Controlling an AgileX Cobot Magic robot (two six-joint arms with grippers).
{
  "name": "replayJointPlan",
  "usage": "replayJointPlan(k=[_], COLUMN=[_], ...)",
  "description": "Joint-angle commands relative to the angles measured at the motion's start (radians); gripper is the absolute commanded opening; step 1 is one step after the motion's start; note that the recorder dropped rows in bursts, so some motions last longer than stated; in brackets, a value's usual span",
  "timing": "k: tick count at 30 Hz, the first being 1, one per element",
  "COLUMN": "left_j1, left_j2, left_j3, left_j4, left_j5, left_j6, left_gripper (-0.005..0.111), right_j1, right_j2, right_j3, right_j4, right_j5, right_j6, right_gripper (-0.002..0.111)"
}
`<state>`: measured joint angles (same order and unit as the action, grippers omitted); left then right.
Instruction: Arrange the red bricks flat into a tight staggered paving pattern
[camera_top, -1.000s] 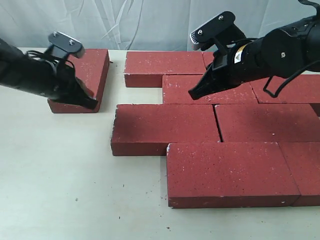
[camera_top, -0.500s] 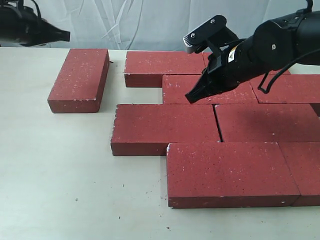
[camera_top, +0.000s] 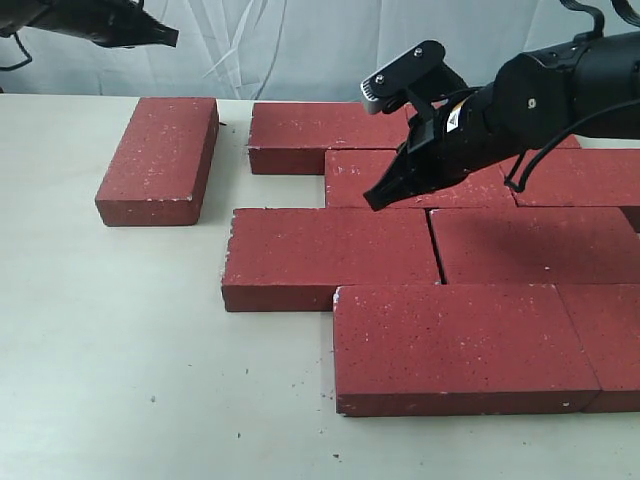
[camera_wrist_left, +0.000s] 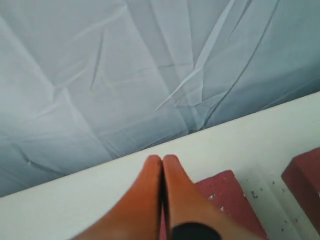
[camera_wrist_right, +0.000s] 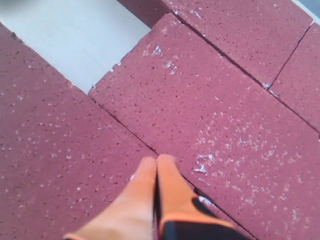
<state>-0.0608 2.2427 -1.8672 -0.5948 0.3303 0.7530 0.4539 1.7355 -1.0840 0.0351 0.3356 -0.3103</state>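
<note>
Left arm: the black left arm (camera_top: 70, 18) is up high in the upper left of the frame. It is in front of the white cloth (camera_top: 300, 40) and points to the right.
Left claw: the left claw (camera_top: 170, 40) sits at the tip of that arm, well above the table (camera_top: 120, 330). In the left wrist view its two orange fingers (camera_wrist_left: 145, 200) are pressed flat together. There is nothing between them.
Right arm: the black right arm (camera_top: 560, 90) comes in from the right edge and slopes down toward the middle of the frame.
Right claw: the right claw (camera_top: 372, 202) points down and to the left, low over the second row of bricks. In the right wrist view its orange fingers (camera_wrist_right: 135, 195) are squeezed together and hold nothing. The tips are over the crack between two bricks. I cannot tell if they touch.
Red bricks: the red bricks (camera_top: 325, 255) lie flat in the middle and right of the frame. They are in four rows, close together, and each row is shifted sideways from the next.
Lone brick: one lone brick (camera_top: 160, 155) lies flat on the left. A strip of bare table keeps it apart from the rest. Its long side runs toward the back.
Writing: a small yellow and white sticker (camera_top: 460, 117) is on the right arm. It is too small to read.
</note>
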Motion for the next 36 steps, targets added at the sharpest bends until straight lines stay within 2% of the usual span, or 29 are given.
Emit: replayJointPlan(k=[1, 7, 15, 36], left_j1=[-0.001, -0.003, -0.023, -0.041], left_j2=[0.145, 0.275, 0.371, 0.440], left_j3=[-0.193, -0.385, -0.534, -0.554], left_j4=[0.085, 0.298, 0.318, 0.342], left_j5=[0.089, 0.164, 0.225, 0.235], left_j6=[-0.090, -0.337, -0.361, -0.376], left_gripper=[0.000, 0.000, 0.000, 0.000], right_j1=[0.002, 0.002, 0.002, 0.002], right_j2=[-0.002, -0.002, 0.000, -0.001], right_j3=[-0.005, -0.005, -0.005, -0.005], right_j4=[-0.001, -0.001, -0.001, 0.002], right_j5=[-0.019, -0.019, -0.024, -0.028], right_j6=[-0.007, -0.007, -0.007, -0.009], right_gripper=[-0.001, -0.001, -0.001, -0.001])
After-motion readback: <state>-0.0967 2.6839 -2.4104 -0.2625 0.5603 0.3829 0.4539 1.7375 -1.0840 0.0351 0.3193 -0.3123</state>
